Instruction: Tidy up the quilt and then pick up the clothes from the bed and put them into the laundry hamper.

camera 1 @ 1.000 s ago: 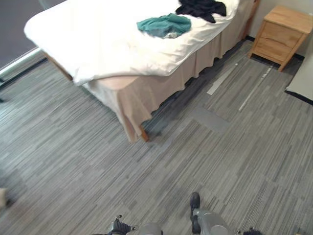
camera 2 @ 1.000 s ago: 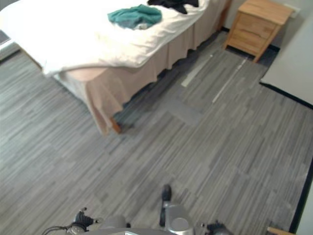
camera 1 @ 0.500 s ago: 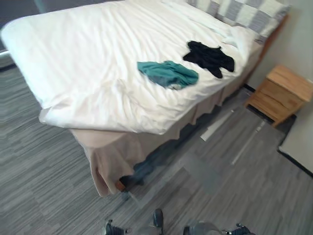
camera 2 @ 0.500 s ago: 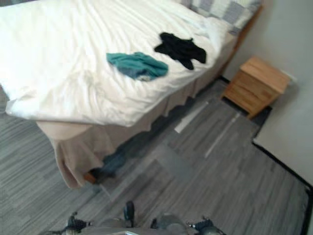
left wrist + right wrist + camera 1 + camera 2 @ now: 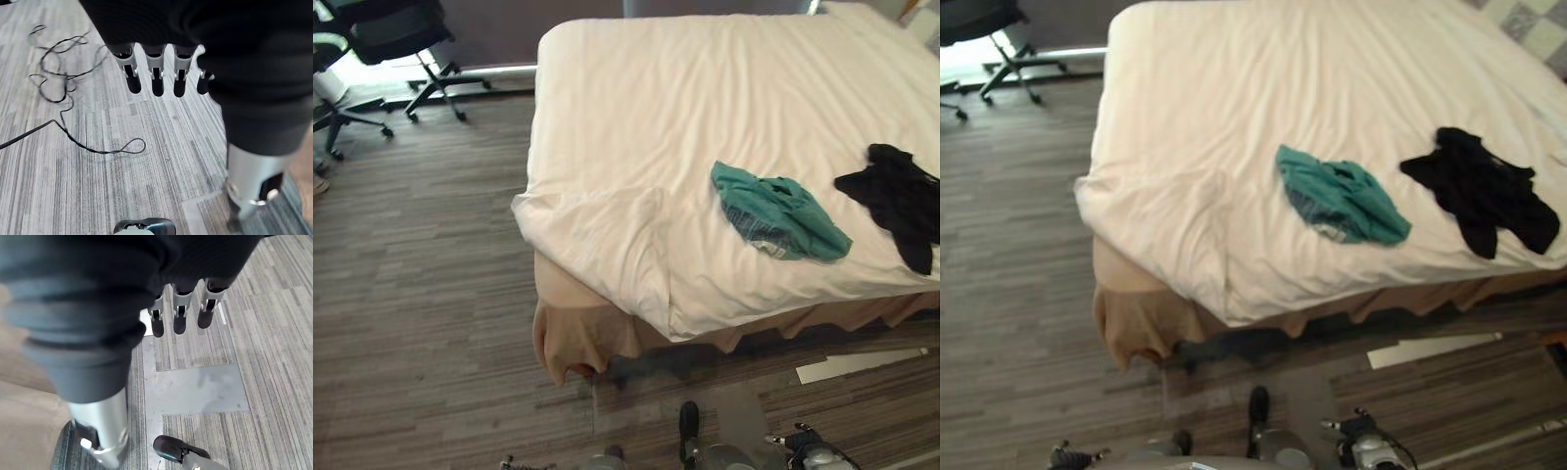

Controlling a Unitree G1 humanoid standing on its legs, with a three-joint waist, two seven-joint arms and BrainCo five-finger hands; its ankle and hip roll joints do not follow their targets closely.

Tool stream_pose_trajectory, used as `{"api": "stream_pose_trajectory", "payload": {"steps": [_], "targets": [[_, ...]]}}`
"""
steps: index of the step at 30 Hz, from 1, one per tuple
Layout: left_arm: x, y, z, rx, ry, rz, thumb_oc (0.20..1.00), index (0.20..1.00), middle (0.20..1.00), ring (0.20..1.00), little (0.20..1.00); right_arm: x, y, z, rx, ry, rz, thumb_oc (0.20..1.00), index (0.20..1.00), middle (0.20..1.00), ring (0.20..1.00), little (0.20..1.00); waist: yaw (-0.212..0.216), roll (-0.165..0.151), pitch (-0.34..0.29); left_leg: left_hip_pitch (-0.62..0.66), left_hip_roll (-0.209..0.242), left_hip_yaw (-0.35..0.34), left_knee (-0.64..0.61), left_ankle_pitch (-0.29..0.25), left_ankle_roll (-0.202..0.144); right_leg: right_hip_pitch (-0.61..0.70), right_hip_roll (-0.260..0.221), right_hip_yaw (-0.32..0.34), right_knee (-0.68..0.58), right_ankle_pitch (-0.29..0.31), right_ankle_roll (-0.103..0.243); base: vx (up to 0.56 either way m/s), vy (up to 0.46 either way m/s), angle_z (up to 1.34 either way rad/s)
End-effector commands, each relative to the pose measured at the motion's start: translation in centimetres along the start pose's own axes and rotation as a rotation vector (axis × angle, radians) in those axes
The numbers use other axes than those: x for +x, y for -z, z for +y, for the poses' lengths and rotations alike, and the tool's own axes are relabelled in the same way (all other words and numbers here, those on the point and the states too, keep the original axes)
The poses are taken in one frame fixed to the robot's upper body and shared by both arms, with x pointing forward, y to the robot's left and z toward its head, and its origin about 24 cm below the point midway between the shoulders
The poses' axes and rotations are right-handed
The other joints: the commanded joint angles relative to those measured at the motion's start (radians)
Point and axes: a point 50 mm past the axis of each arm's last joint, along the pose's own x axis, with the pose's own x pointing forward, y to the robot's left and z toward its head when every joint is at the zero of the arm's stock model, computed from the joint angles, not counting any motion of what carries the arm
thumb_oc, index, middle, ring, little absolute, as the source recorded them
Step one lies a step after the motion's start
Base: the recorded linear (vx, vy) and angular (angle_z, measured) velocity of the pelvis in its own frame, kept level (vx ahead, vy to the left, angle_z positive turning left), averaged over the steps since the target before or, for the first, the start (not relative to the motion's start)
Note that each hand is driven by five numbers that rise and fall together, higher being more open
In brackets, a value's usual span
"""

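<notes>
A white quilt covers the bed, and its near left corner lies rumpled and folded over the beige bed skirt. A teal garment is bunched on the quilt near the bed's front edge. A black garment is spread out to its right. My left hand hangs over the grey floor with straight fingers and holds nothing. My right hand hangs the same way beside the bed skirt, open and empty. Both hands are low and well short of the bed.
A black office chair stands on the floor at the far left. A white strip lies on the floor under the bed's front edge. A checked pillow shows at the bed's far right corner.
The whole picture has swung left, so the camera moved: the bed now fills the view, the chair has come in, and the wooden nightstand has left. The garments have not moved on the quilt.
</notes>
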Motion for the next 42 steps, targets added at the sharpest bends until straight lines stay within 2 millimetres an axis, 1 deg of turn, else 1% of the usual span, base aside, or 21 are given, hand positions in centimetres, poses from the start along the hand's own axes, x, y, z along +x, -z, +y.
{"api": "stream_pose_trajectory", "payload": {"steps": [1, 3, 4, 6, 8, 9, 10, 11, 14, 16, 18, 19, 20, 24, 28, 31, 32, 37, 39, 40, 42], "targets": [[0.9, -4.7, 4.7, -0.199, -0.207, -0.147, 1.0, 1.0, 1.0, 1.0, 1.0, 0.0, 2.2, -2.0, -0.027, 0.07, 0.062, 1.0, 1.0, 1.0, 1.0, 1.0, -0.022, 0.045, 0.022, -0.065, 0.029, 0.145, -0.018, 0.119, -0.015, 0.089, -0.102, -0.034, 0.028, -0.125, 0.2, -0.01, -0.038, 0.83], [0.4, -6.7, 7.6, -0.289, -0.314, -0.278, 1.0, 1.0, 1.0, 1.0, 1.0, -0.1, 3.0, -2.0, -0.021, 0.082, 0.077, 1.0, 1.0, 1.0, 1.0, 1.0, -0.026, 0.063, 0.011, -0.049, 0.041, 0.19, -0.049, 0.126, -0.02, 0.098, -0.09, -0.042, 0.029, -0.133, 0.198, 0.07, -0.012, 0.93], [-0.5, -8.7, 10.6, -0.359, -0.431, -0.407, 1.0, 1.0, 1.0, 1.0, 1.0, -0.3, 3.6, -1.7, -0.029, 0.078, 0.08, 1.0, 1.0, 1.0, 1.0, 1.0, -0.03, 0.073, -0.002, -0.035, 0.044, 0.18, -0.06, 0.128, -0.023, 0.101, -0.084, -0.042, 0.042, -0.145, 0.194, 0.08, -0.011, 0.45], [-1.0, -10.0, 11.7, -0.357, -0.472, -0.475, 1.0, 1.0, 1.0, 1.0, 1.0, -0.5, 4.0, -1.4, -0.025, 0.073, 0.085, 1.0, 1.0, 1.0, 1.0, 1.0, -0.034, 0.074, -0.003, -0.032, 0.047, 0.184, -0.061, 0.132, -0.025, 0.101, -0.082, -0.043, 0.051, -0.152, 0.193, 0.06, 0.007, -0.27], [-4.6, -16.0, 15.5, -0.194, -0.6, -0.804, 1.0, 1.0, 1.0, 1.0, 1.0, -0.8, 4.7, -0.9, -0.036, 0.05, 0.068, 1.0, 1.0, 1.0, 1.0, 1.0, -0.042, 0.07, -0.002, -0.003, 0.05, 0.194, -0.069, 0.12, -0.022, 0.097, -0.077, -0.028, 0.089, -0.174, 0.191, 0.07, 0.017, -0.13], [-4.7, -16.0, 15.5, -0.193, -0.601, -0.804, 1.0, 1.0, 1.0, 1.0, 1.0, -0.8, 4.7, -0.9, -0.036, 0.05, 0.067, 1.0, 1.0, 1.0, 1.0, 1.0, -0.042, 0.07, -0.004, -0.007, 0.05, 0.194, -0.07, 0.123, -0.022, 0.094, -0.077, -0.028, 0.088, -0.171, 0.191, 0.04, 0.026, -0.08], [-6.7, -19.3, 16.8, -0.124, -0.636, -0.951, 1.0, 1.0, 1.0, 1.0, 1.0, -0.8, 4.6, -0.9, -0.047, 0.037, 0.059, 1.0, 1.0, 1.0, 1.0, 1.0, -0.057, 0.07, 0.0, -0.004, 0.051, 0.205, -0.068, 0.118, -0.021, 0.082, -0.075, -0.016, 0.104, -0.173, 0.192, -0.01, 0.017, -0.05], [-6.7, -19.3, 16.8, -0.123, -0.636, -0.952, 1.0, 1.0, 1.0, 1.0, 1.0, -0.8, 4.6, -0.9, -0.046, 0.037, 0.058, 1.0, 1.0, 1.0, 1.0, 1.0, -0.055, 0.069, 0.0, -0.003, 0.051, 0.206, -0.067, 0.118, -0.021, 0.081, -0.075, -0.015, 0.106, -0.174, 0.192, 0.0, 0.028, -0.03], [-9.9, -24.4, 15.8, -0.015, -0.616, -1.169, 1.0, 1.0, 1.0, 1.0, 1.0, -0.6, 3.9, -0.9, -0.083, 0.018, 0.028, 1.0, 1.0, 1.0, 1.0, 1.0, -0.082, 0.069, 0.011, 0.0, 0.052, 0.226, -0.068, 0.11, -0.018, 0.05, -0.073, 0.009, 0.12, -0.168, 0.196, -0.01, 0.039, -0.17], [-12.6, -28.5, 13.4, 0.122, -0.572, -1.322, 1.0, 1.0, 1.0, 1.0, 1.0, -0.3, 2.2, -1.1, -0.11, 0.018, -0.018, 1.0, 1.0, 1.0, 1.0, 1.0, -0.117, 0.072, 0.024, -0.006, 0.053, 0.254, -0.074, 0.106, -0.015, 0.006, -0.07, 0.039, 0.129, -0.155, 0.204, -0.08, 0.07, -0.33], [-14.0, -31.4, 12.3, 0.231, -0.573, -1.381, 1.0, 1.0, 1.0, 1.0, 1.0, -0.1, 0.8, -1.6, -0.124, 0.027, -0.062, 1.0, 1.0, 1.0, 1.0, 1.0, -0.139, 0.074, 0.039, -0.017, 0.053, 0.277, -0.077, 0.103, -0.012, -0.036, -0.065, 0.068, 0.141, -0.148, 0.21, -0.09, 0.069, -0.44], [-14.1, -31.5, 12.3, 0.231, -0.574, -1.384, 1.0, 1.0, 1.0, 1.0, 1.0, -0.1, 0.7, -1.6, -0.122, 0.027, -0.062, 1.0, 1.0, 1.0, 1.0, 1.0, -0.136, 0.074, 0.038, -0.021, 0.053, 0.278, -0.077, 0.106, -0.012, -0.04, -0.064, 0.07, 0.14, -0.144, 0.21, -0.11, 0.078, -0.45], [-15.3, -34.4, 11.7, 0.348, -0.621, -1.402, 1.0, 1.0, 1.0, 1.0, 1.0, 0.0, -0.4, -1.9, -0.154, 0.033, -0.099, 1.0, 1.0, 1.0, 1.0, 1.0, -0.164, 0.076, 0.05, -0.043, 0.051, 0.296, -0.073, 0.108, -0.01, -0.083, -0.06, 0.094, 0.147, -0.13, 0.214, -0.12, 0.065, -0.41], [-17.5, -39.1, 10.3, 0.548, -0.706, -1.393, 1.0, 1.0, 1.0, 1.0, 1.0, 0.3, -2.2, -2.6, -0.173, 0.072, -0.14, 1.0, 1.0, 1.0, 1.0, 1.0, -0.195, 0.077, 0.084, -0.107, 0.051, 0.319, -0.052, 0.112, -0.006, -0.168, -0.055, 0.121, 0.167, -0.109, 0.223, -0.09, 0.037, -0.44], [-18.1, -40.6, 9.7, 0.637, -0.748, -1.359, 1.0, 1.0, 1.0, 1.0, 1.0, 0.3, -2.5, -2.7, -0.168, 0.089, -0.138, 1.0, 1.0, 1.0, 1.0, 1.0, -0.206, 0.076, 0.103, -0.146, 0.052, 0.322, -0.031, 0.112, -0.006, -0.205, -0.058, 0.129, 0.177, -0.103, 0.226, -0.05, -0.002, -0.18], [-16.7, -40.4, 8.8, 0.758, -0.739, -1.274, 1.0, 1.0, 1.0, 1.0, 1.0, 0.4, -1.7, -2.6, -0.179, 0.089, -0.107, 1.0, 1.0, 1.0, 1.0, 1.0, -0.216, 0.074, 0.118, -0.16, 0.054, 0.326, -0.017, 0.111, -0.008, -0.216, -0.06, 0.13, 0.178, -0.1, 0.228, -0.03, -0.008, -0.17], [-15.3, -39.7, 8.3, 0.892, -0.742, -1.215, 0.2, 0.2, 0.2, 0.2, 0.2, 0.4, -1.2, -2.8, -0.179, 0.092, -0.091, 1.0, 1.0, 1.0, 1.0, 1.0, -0.22, 0.074, 0.119, -0.158, 0.057, 0.329, -0.011, 0.107, -0.009, -0.214, -0.06, 0.131, 0.179, -0.101, 0.228, 0.0, -0.005, -0.11], [-11.4, -36.6, 7.0, 1.053, -0.654, -1.084, 0.2, 0.2, 0.2, 0.2, 0.2, 0.3, -0.6, -3.3, -0.141, 0.112, -0.073, 1.0, 1.0, 1.0, 1.0, 1.0, -0.221, 0.077, 0.11, -0.129, 0.057, 0.334, -0.018, 0.1, -0.011, -0.188, -0.061, 0.127, 0.175, -0.106, 0.229, 0.03, 0.01, 0.02], [-7.7, -32.3, 6.8, 1.04, -0.542, -0.967, 0.2, 0.2, 0.2, 0.2, 0.2, 0.4, -1.1, -4.3, -0.077, 0.146, -0.088, 1.0, 1.0, 1.0, 1.0, 1.0, -0.209, 0.09, 0.092, -0.085, 0.054, 0.332, -0.043, 0.098, -0.013, -0.147, -0.062, 0.121, 0.167, -0.117, 0.228, 0.06, 0.03, -0.03], [-7.7, -32.3, 6.8, 1.04, -0.542, -0.966, 0.2, 0.2, 0.2, 0.2, 0.2, 0.4, -1.1, -4.3, -0.078, 0.146, -0.088, 1.0, 1.0, 1.0, 1.0, 1.0, -0.21, 0.09, 0.091, -0.088, 0.054, 0.333, -0.044, 0.102, -0.013, -0.149, -0.062, 0.121, 0.165, -0.114, 0.227, 0.06, 0.028, -0.04], [-5.3, -28.8, 7.7, 1.016, -0.492, -0.866, 0.2, 0.2, 0.2, 0.2, 0.2, 0.4, -2.1, -5.1, -0.047, 0.167, -0.123, 1.0, 1.0, 1.0, 1.0, 1.0, -0.199, 0.097, 0.079, -0.058, 0.05, 0.329, -0.062, 0.1, -0.013, -0.119, -0.063, 0.115, 0.159, -0.121, 0.227, 0.05, 0.028, 0.01]]}}
